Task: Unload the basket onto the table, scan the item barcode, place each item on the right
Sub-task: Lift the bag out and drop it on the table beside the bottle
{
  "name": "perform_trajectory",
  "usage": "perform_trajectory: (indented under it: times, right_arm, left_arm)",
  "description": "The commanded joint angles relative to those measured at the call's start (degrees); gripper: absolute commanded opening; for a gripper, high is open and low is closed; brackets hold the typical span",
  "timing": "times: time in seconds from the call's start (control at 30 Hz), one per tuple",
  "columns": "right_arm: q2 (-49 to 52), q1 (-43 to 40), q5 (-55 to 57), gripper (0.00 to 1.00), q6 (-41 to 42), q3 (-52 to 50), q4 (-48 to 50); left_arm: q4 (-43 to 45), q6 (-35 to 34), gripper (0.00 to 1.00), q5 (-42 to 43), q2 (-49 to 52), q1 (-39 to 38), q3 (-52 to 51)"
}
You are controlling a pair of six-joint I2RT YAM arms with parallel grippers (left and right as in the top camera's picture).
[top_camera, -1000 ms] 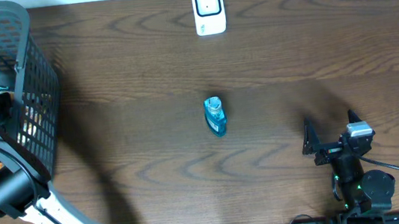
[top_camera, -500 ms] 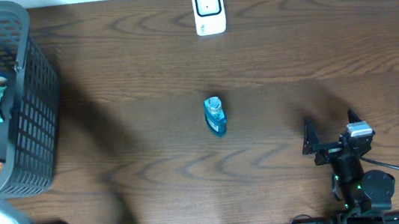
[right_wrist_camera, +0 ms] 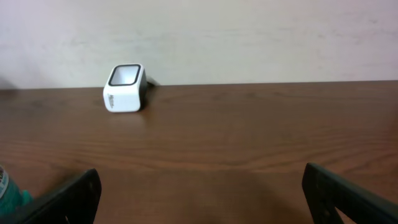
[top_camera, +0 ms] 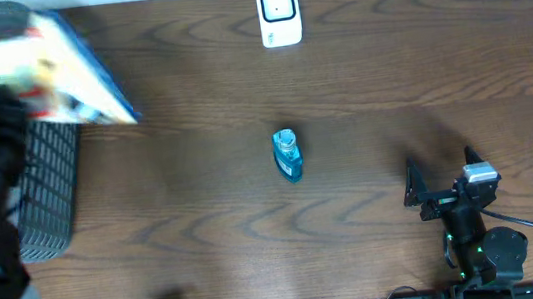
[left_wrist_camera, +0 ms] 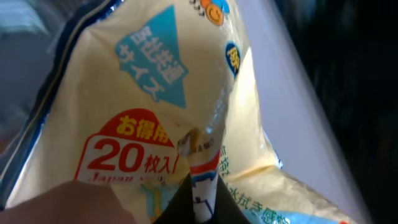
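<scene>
Packet (top_camera: 72, 76): in the overhead view it hangs, blurred, above the basket (top_camera: 46, 200) at the left end of the surface (top_camera: 190, 98), well apart from the scanner (top_camera: 278, 12) at the far edge. A blue bottle (top_camera: 287, 155) lies mid-surface.

Left wrist: the left hand (left_wrist_camera: 198, 186) is clamped on the packet's film; no barcode is legible.

Right wrist: the right hand (right_wrist_camera: 202, 193) stands wide open and empty, facing the scanner.

Judgement: pickup is complete. Transport to the scanner and presentation of the barcode remain.
</scene>
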Motion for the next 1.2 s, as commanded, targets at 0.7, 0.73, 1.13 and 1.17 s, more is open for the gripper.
perform_trajectory:
  times: [0.7, 0.73, 1.13, 1.17]
  right_arm:
    - [-0.31, 0.39, 0.46, 0.99, 0.70, -0.09, -0.26]
    - [-0.31, 0.39, 0.46, 0.99, 0.70, -0.09, -0.26]
    - [-0.31, 0.39, 0.46, 0.99, 0.70, -0.09, -0.26]
    - [-0.31, 0.39, 0.46, 0.99, 0.70, -0.09, -0.28]
  left_arm:
    - [-0.33, 5.88, 0.07, -19.61, 25.46, -14.97, -25.11]
    - [0.00, 5.88, 0.08, -19.61, 26.60, -14.97, -25.11]
    - [6.91, 10.67, 0.07, -6.56, 33.77, -16.79, -25.11]
    - [7.85, 11.15, 0.07, -5.97, 33.77, -17.40, -25.11]
